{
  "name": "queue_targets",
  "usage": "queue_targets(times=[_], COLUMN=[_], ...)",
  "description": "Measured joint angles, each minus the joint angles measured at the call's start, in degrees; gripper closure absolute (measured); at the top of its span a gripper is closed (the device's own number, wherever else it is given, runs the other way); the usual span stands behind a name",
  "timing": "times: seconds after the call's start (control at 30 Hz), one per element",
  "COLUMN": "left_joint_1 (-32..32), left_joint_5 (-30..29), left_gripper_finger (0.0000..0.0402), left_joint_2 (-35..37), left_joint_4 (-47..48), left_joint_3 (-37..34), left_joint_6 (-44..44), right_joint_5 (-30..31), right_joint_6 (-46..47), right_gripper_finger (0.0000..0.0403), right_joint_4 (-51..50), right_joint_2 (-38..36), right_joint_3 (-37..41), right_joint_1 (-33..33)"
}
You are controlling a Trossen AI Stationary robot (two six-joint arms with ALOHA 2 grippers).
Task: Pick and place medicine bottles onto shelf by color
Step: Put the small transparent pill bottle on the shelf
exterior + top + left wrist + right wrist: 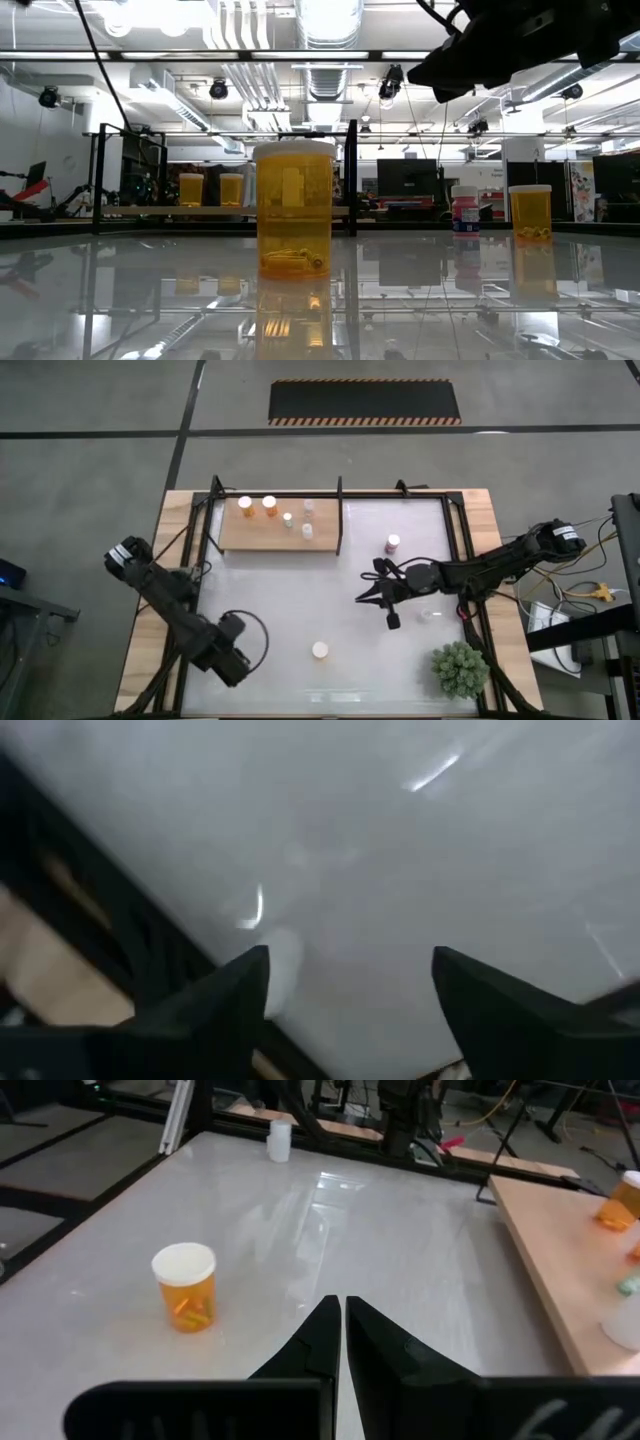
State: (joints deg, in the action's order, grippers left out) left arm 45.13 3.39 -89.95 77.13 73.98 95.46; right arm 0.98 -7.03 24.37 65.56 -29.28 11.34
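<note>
The shelf carries two orange bottles and smaller pale ones. One orange bottle stands alone between the left arm and the plant. The right gripper hovers pinched closed and empty; the left gripper spreads wide over bare table.

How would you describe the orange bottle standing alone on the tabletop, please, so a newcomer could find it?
Start at the white table, then look toward its near edge, midway between the left arm and the green plant. The orange bottle stands upright there alone, white-capped, far from the wooden shelf.
</note>
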Motion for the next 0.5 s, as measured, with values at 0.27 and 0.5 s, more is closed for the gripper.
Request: queue_targets(times=[0.27, 0.5], left_joint_1=[5.38, 8.44], left_joint_5=[3.48, 3.84], left_gripper_finger=[0.0119, 0.0119], left_joint_2=[0.02, 0.12], left_joint_4=[-0.29, -2.31], left_joint_3=[-7.89, -9.08], left_joint_6=[7.61, 10.48], right_joint_5=[0.02, 0.01], right_joint_6=[0.29, 0.52], right_gripper_finger=[0.039, 0.039], right_joint_4=[0.55, 0.47], right_joint_2=[0.0, 0.0], right_joint_3=[0.01, 0.57], right_joint_1=[0.81, 1.2])
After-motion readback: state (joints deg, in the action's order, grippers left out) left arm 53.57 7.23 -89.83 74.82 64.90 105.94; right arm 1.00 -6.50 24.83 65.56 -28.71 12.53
